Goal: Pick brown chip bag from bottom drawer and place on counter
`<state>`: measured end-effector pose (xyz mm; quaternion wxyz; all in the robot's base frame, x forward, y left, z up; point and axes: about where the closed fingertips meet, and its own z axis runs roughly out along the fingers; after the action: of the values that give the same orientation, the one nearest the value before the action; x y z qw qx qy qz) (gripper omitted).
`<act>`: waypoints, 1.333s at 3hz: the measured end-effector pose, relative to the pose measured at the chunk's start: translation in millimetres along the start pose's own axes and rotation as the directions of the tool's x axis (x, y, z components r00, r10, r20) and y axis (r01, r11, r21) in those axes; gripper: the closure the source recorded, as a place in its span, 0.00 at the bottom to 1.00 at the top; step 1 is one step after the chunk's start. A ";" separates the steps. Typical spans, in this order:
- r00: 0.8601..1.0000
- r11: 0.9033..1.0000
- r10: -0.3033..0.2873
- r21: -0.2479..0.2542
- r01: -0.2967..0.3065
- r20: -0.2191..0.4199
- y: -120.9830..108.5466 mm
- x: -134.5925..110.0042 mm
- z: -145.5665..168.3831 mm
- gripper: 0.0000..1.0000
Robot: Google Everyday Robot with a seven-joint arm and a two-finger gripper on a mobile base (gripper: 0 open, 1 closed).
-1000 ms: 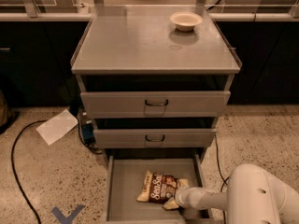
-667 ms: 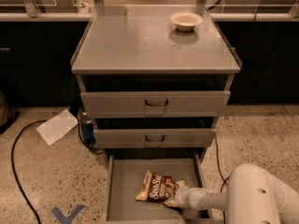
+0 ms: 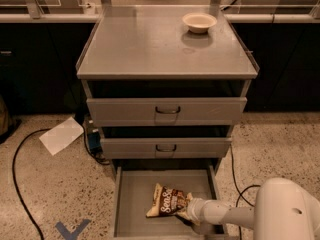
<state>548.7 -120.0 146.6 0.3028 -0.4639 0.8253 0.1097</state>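
The hand (image 3: pixel 190 211) is being set against the brown chip bag (image 3: pixel 167 205) in the bottom drawer (image 3: pixel 131 199). Its grip cannot be told; firm pinching is advised.

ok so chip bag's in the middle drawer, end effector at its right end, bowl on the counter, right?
No: camera view shows the bag in the bottom drawer, not the middle. The end effector is at its right end, bowl on the counter.

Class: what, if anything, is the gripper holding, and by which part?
It cannot be told. The gripper sits at the right end of the brown chip bag, which lies in the bottom drawer; no grasp is visible.
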 end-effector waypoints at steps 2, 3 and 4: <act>0.992 0.994 -0.084 -0.066 0.091 0.098 -6.1 -106.8 -90.6 1.00; 0.979 0.990 -0.119 -0.054 0.130 0.167 -31.4 -164.6 -139.9 1.00; 0.960 0.980 -0.178 -0.048 0.192 0.218 -44.5 -218.1 -185.8 1.00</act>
<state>596.0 -77.7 429.5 0.3822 -0.5347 0.7368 0.1584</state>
